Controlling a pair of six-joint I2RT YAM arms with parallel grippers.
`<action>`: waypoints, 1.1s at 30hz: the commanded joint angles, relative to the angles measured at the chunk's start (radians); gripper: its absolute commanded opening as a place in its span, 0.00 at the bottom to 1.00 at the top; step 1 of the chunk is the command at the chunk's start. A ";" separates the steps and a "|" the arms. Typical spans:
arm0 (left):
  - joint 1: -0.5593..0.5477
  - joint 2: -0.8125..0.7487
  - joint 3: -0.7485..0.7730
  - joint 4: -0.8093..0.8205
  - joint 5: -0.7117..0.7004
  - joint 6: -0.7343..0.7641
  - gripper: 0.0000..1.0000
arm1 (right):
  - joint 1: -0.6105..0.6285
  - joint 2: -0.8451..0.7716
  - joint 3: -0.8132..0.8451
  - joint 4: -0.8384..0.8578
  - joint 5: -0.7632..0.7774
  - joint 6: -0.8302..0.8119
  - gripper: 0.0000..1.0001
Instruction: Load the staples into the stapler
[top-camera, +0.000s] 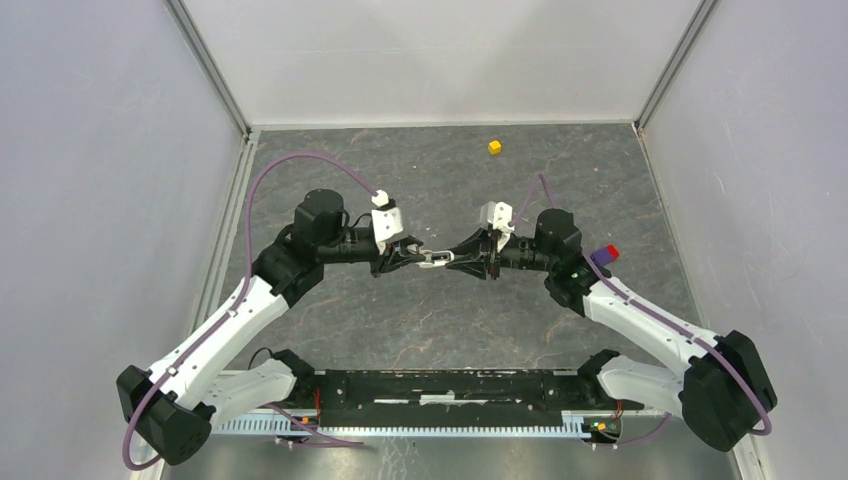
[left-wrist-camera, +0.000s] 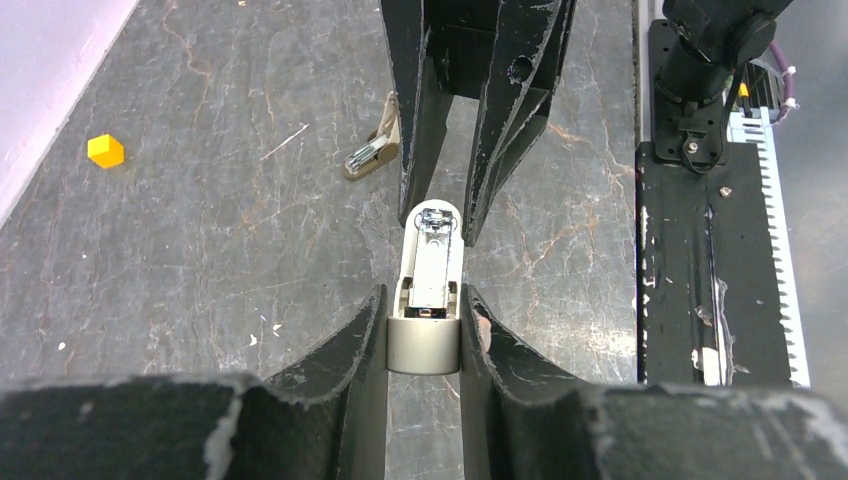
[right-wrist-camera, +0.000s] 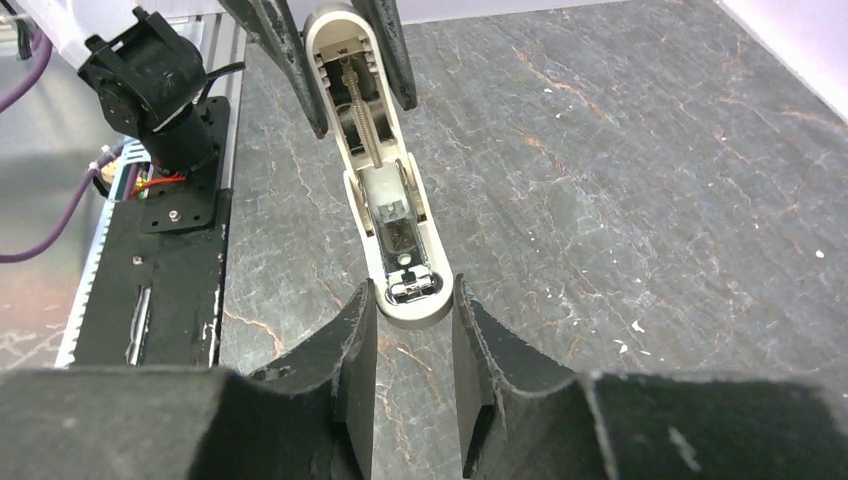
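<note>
1. Left gripper (left-wrist-camera: 424, 302) is clamped on the stapler (left-wrist-camera: 432, 262), its fingers pressed against both sides of the grey rounded end.
2. The right gripper (right-wrist-camera: 412, 294) pinches the opposite end. The stapler spans between the two arms above the middle of the surface (top-camera: 330, 320) and looks lifted clear of it.
3. I judge the double hold is there to pin the body at both ends with its open side up. The metal channel and its spring face the right wrist camera, and that is the side a strip has to enter.
4. The staples (left-wrist-camera: 362, 157), as I take them, are the small silvery strip with a pale rim lying on the surface beyond the stapler. They sit just beside a tan piece (left-wrist-camera: 388, 118). The strip is small in view, so I hold that loosely.
5. I cannot tell whether anything already sits in the channel.
6. Loading looks not yet done. With both grippers occupied, neither is free to fetch the strip. My reading is that one must let go while the other holds the stapler level and open.
7. The stapler is slim, smooth plastic. Held by one tip alone it could twist, or its hinged arm could fold shut.
8. A yellow cube (top-camera: 494, 147) sits well apart near the far wall, out of play.
</note>
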 joint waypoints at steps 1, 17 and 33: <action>0.033 -0.041 -0.023 0.105 -0.095 -0.053 0.02 | -0.022 0.011 -0.026 0.058 0.075 0.112 0.20; 0.047 0.000 -0.016 0.066 0.082 -0.007 0.02 | 0.061 -0.065 0.059 -0.092 0.128 -0.096 0.73; 0.047 -0.012 -0.072 0.171 0.305 -0.086 0.02 | 0.183 0.053 0.126 -0.014 0.098 -0.169 0.67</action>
